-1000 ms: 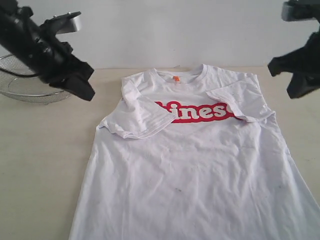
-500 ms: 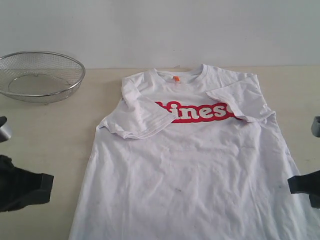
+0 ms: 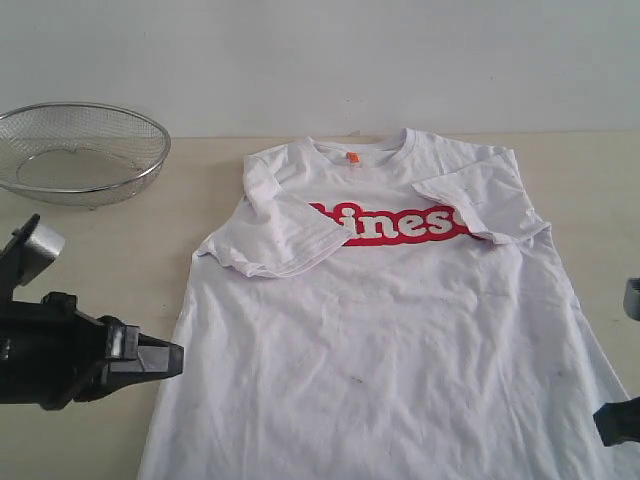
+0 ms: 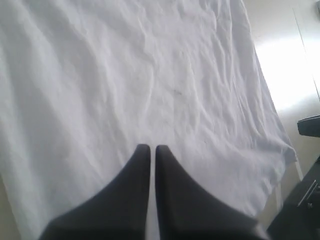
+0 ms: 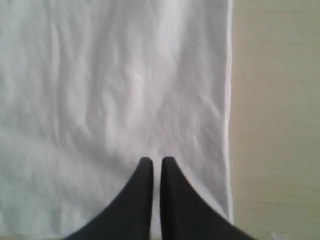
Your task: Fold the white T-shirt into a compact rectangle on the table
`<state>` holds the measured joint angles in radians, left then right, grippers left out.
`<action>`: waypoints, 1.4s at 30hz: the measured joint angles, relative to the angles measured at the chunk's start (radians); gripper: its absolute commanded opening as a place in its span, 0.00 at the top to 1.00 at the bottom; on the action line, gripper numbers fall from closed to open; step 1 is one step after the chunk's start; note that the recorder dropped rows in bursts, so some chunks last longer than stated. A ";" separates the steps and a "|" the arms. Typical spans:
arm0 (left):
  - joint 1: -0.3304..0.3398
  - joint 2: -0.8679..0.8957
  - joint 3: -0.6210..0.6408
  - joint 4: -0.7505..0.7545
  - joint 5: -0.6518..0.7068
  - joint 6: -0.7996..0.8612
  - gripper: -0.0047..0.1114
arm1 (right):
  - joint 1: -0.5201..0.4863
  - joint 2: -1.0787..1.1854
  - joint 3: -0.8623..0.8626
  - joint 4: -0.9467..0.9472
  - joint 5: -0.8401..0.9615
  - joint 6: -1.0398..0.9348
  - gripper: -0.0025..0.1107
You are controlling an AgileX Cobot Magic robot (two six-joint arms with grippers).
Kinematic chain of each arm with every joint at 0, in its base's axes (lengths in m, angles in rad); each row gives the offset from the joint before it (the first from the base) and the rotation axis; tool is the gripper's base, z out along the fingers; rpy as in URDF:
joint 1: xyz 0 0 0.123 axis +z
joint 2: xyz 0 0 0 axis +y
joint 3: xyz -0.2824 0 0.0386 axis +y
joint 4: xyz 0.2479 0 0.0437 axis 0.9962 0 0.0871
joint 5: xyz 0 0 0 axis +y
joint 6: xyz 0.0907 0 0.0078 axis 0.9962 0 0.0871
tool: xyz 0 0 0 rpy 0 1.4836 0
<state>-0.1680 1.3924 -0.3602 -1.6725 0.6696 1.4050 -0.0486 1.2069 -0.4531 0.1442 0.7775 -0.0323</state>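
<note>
The white T-shirt (image 3: 390, 330) lies flat on the table (image 3: 90, 260), neck at the far side, red lettering across the chest, both sleeves folded inward. My left gripper (image 3: 178, 358) hovers at the shirt's near left edge, pointing toward the cloth, shut with nothing in it. In the left wrist view the left gripper (image 4: 148, 148) hangs over wrinkled white T-shirt fabric (image 4: 125, 75). My right gripper (image 3: 605, 420) shows only at the near right corner of the exterior view. In the right wrist view the right gripper (image 5: 153, 161) is shut above the white T-shirt (image 5: 100, 90), close to its hemmed edge.
A round wire-mesh basket (image 3: 80, 150) stands at the far left of the table. A white wall runs behind the table's far edge. Bare table (image 5: 275, 125) shows beside the shirt's edge in the right wrist view.
Both arms dropped from high at the back to low at the front. Over the last half second the left gripper moved right, up to the shirt's left edge. The shirt has not moved.
</note>
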 measured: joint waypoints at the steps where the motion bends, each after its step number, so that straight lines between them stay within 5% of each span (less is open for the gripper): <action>1: 0.000 0.005 0.003 -0.010 0.007 0.012 0.92 | 0.000 0.000 -0.005 -0.016 0.014 0.000 0.98; 14: 0.000 0.012 0.027 -0.053 -0.041 0.095 0.92 | -0.007 0.003 -0.093 -0.413 0.127 0.109 0.98; 18: 0.000 0.012 0.027 -0.055 -0.046 0.097 0.92 | -0.116 0.032 -0.095 -0.495 0.087 0.185 0.98; 21: 0.000 0.012 0.027 -0.057 -0.046 0.103 0.92 | -0.237 0.061 -0.117 -0.387 0.009 0.103 0.98; 25: 0.000 0.012 0.027 -0.061 -0.067 0.132 0.92 | -0.369 0.155 -0.162 -0.005 0.084 -0.257 0.98; 31: 0.000 0.050 0.025 -0.061 -0.121 0.143 0.92 | -0.399 0.324 -0.190 0.293 0.263 -0.579 0.97; 35: 0.000 0.082 0.021 -0.061 -0.119 0.145 0.92 | -0.399 0.349 -0.193 0.239 0.263 -0.523 0.83; 40: 0.000 0.097 0.017 -0.061 -0.119 0.149 0.92 | -0.399 0.349 -0.195 0.129 0.263 -0.375 0.48; 42: 0.000 0.097 0.013 -0.061 -0.119 0.149 0.92 | -0.399 0.349 -0.195 0.106 0.263 -0.335 0.45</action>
<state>-0.1680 1.4891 -0.3472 -1.7339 0.5507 1.5539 -0.4480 1.5561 -0.6478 0.2500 1.0408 -0.3676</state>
